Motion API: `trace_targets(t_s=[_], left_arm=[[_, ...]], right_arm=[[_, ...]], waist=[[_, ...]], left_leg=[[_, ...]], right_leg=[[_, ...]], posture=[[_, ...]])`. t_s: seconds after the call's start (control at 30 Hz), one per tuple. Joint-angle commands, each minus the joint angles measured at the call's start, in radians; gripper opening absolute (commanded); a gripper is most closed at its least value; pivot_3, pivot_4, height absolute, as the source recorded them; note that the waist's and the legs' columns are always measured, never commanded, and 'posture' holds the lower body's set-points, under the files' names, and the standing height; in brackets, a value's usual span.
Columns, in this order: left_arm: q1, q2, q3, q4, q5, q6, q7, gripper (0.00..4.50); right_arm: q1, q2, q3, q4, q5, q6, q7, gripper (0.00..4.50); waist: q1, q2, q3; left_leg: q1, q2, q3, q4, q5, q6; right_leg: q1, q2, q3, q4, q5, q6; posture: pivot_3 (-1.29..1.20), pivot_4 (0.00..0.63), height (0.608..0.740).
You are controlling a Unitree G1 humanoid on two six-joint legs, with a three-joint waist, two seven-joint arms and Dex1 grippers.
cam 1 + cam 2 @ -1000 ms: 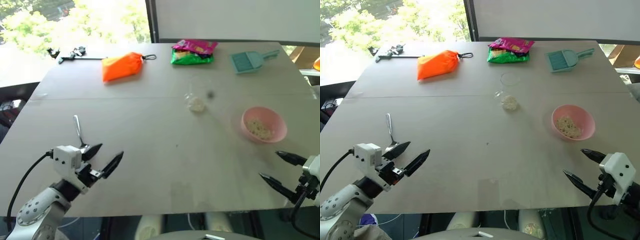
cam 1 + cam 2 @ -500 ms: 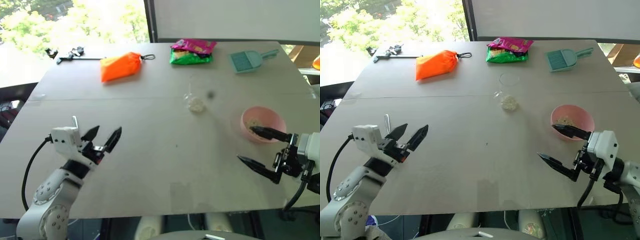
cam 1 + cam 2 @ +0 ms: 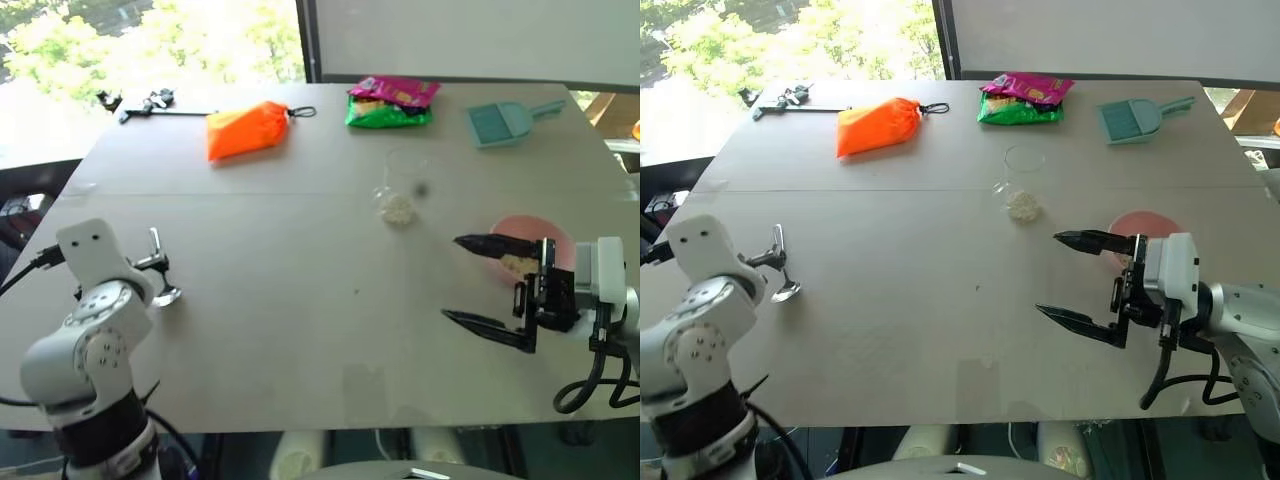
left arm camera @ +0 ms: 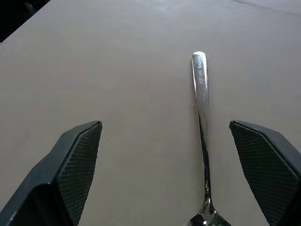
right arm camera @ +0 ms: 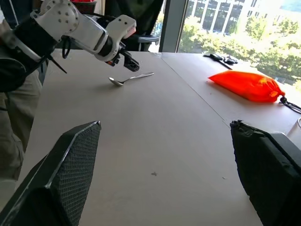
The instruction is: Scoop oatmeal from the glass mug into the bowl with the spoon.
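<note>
a beige table [image 3: 300, 330] is seen from above, with the spoon [image 3: 782, 272] lying flat near its left edge, handle pointing away from the robot and bowl end nearest it. the left gripper [image 4: 176, 174] is held just over the spoon, its two black fingers [image 4: 77, 165] spread wide on either side of the handle, nothing gripped; the spoon is seen lying nearer one finger than the other.

on the right, the right gripper [image 3: 1072, 276] is pointed across the table toward the left, its fingers likewise parted wide and empty, held above the surface in front of the bowl [image 3: 555, 235]. the pink bowl is partly hidden behind this gripper; a little oatmeal [image 3: 516, 264] is glimpsed inside it.

the glass mug [image 3: 1019, 180] stands near the middle of the table, beyond the grippers, with pale flakes gathered at its bottom. it is well apart from the spoon and nearer the bowl.

along the far edge are set an orange pouch [image 3: 245, 130], a green and pink snack packet [image 3: 390, 102] and a teal scoop [image 3: 500, 120]. a dark tool [image 3: 140, 103] lies at the far left corner.
</note>
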Motion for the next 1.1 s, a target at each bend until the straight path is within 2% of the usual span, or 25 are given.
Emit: trace_targets(t_s=[0.03,0.13,0.2,0.27,0.37,0.4,0.5,0.53,0.73,0.87,0.9,1.0,1.1], left_arm=[[-0.033,0.004,-0.009,0.081,0.046,0.002,-0.026,4.50],[-0.057,0.004,-0.019,0.157,0.059,-0.014,-0.075,4.50],[-0.071,-0.004,-0.006,0.191,0.073,-0.005,-0.093,3.97],[-0.072,-0.006,0.001,0.205,0.093,-0.001,-0.102,3.33],[-0.071,-0.016,0.022,0.198,0.108,0.009,-0.111,1.95],[-0.072,-0.021,0.030,0.195,0.111,0.012,-0.113,1.70],[-0.065,-0.026,0.034,0.184,0.123,0.017,-0.124,0.30],[-0.062,-0.030,0.040,0.176,0.127,0.017,-0.125,0.03],[-0.041,-0.021,0.035,0.091,0.143,-0.039,-0.163,0.03],[-0.021,0.032,-0.085,-0.017,0.141,-0.160,-0.276,0.03],[-0.016,0.044,-0.120,-0.044,0.139,-0.210,-0.318,0.03],[0.018,0.084,-0.270,-0.134,0.118,-0.527,-0.585,0.03],[0.049,0.115,-0.380,-0.168,0.140,-0.692,-0.724,0.03]], right_arm=[[0.010,0.003,-0.007,-0.019,-0.001,-0.011,-0.009,4.44],[0.024,0.005,-0.012,-0.027,-0.002,-0.012,-0.014,4.44],[0.033,0.004,-0.017,-0.028,-0.004,-0.015,-0.013,4.50],[0.045,0.003,-0.022,-0.031,-0.007,-0.020,-0.011,4.50],[0.056,0.006,-0.023,-0.028,-0.012,-0.027,-0.013,4.50],[0.057,0.008,-0.022,-0.028,-0.013,-0.028,-0.015,4.50],[0.054,0.010,-0.015,-0.028,-0.016,-0.029,-0.023,4.50],[0.054,0.011,-0.012,-0.029,-0.018,-0.027,-0.027,4.50],[0.009,0.042,0.010,-0.050,0.000,0.036,-0.150,4.50],[-0.032,0.034,0.039,-0.089,-0.031,0.137,-0.287,4.50],[-0.056,0.026,0.044,-0.099,0.003,0.178,-0.307,4.50],[-0.208,-0.046,0.089,-0.132,0.105,0.420,-0.440,4.50],[-0.370,-0.009,0.138,-0.072,0.256,0.566,-0.536,4.50]], waist=[[-0.005,0.000,0.000],[-0.006,0.000,0.000],[-0.005,0.001,0.000],[-0.005,0.001,0.000],[-0.010,0.001,0.000],[-0.013,0.001,0.000],[-0.016,0.001,-0.001],[-0.015,0.001,-0.001],[-0.014,0.001,0.000],[-0.005,0.000,0.000],[-0.003,-0.001,0.000],[-0.003,0.000,0.001],[-0.005,0.000,0.001]], left_leg=[[0.000,0.000,0.000,0.000,0.000,0.000],[-0.002,0.000,0.000,0.000,0.000,0.000],[-0.001,0.000,0.000,0.000,0.000,0.000],[-0.001,0.000,0.000,0.000,0.000,-0.001],[0.001,0.000,0.000,0.001,0.001,-0.001],[0.002,0.000,0.000,0.001,0.001,-0.001],[0.003,0.001,0.001,0.001,0.001,-0.001],[0.003,0.001,0.001,0.001,0.001,-0.001],[0.003,0.001,0.002,0.001,0.001,-0.001],[-0.002,0.001,0.001,0.003,0.001,-0.001],[-0.005,0.001,0.000,0.005,0.001,-0.001],[-0.018,0.000,-0.001,0.010,0.003,-0.005],[-0.018,0.000,0.000,0.010,0.003,-0.005]], right_leg=[[0.000,0.000,0.000,0.000,0.000,0.000],[-0.002,0.000,0.001,0.000,0.000,0.000],[-0.002,0.000,0.001,0.001,0.000,0.000],[-0.002,-0.001,0.001,0.002,0.000,0.000],[-0.002,0.000,0.003,0.005,0.000,0.000],[-0.002,0.000,0.004,0.005,0.000,0.000],[-0.003,0.000,0.006,0.007,0.000,0.000],[-0.003,0.000,0.006,0.007,0.000,0.000],[-0.004,0.000,0.006,0.008,0.000,0.000],[-0.007,0.000,0.006,0.009,0.000,0.000],[-0.010,0.000,0.006,0.010,0.000,0.000],[-0.021,-0.001,0.004,0.013,0.001,0.001],[-0.021,-0.003,0.004,0.012,0.002,0.001]], posture=[[0.00,0.150,0.740],[0.00,0.150,0.740],[0.00,0.150,0.740],[0.00,0.150,0.740],[0.00,0.150,0.740],[0.00,0.150,0.740],[0.00,0.150,0.740],[0.00,0.150,0.740],[0.00,0.150,0.740],[0.00,0.150,0.740],[0.00,0.150,0.740],[0.00,0.150,0.740],[0.00,0.150,0.740]])
